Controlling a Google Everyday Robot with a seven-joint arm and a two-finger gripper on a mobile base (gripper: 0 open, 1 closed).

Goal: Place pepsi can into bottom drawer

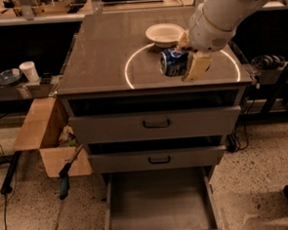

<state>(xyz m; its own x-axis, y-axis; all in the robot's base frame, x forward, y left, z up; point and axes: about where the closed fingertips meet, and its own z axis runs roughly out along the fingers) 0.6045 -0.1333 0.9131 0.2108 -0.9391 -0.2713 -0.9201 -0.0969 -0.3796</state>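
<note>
The pepsi can [171,62] is a small blue can with white markings, lying sideways in my gripper [181,61], which is shut on it. The gripper holds it just above the front right part of the cabinet top [101,56], inside the bright ring. One tan finger [197,67] shows on the can's right side. The bottom drawer [159,204] stands pulled open at floor level, below and in front of the can; its flat grey floor is bare.
A white bowl [164,34] sits on the cabinet top just behind the can. The two upper drawers [157,124] with black handles are pushed in. A cardboard box [42,135] and a shelf with a white cup [30,71] stand to the left.
</note>
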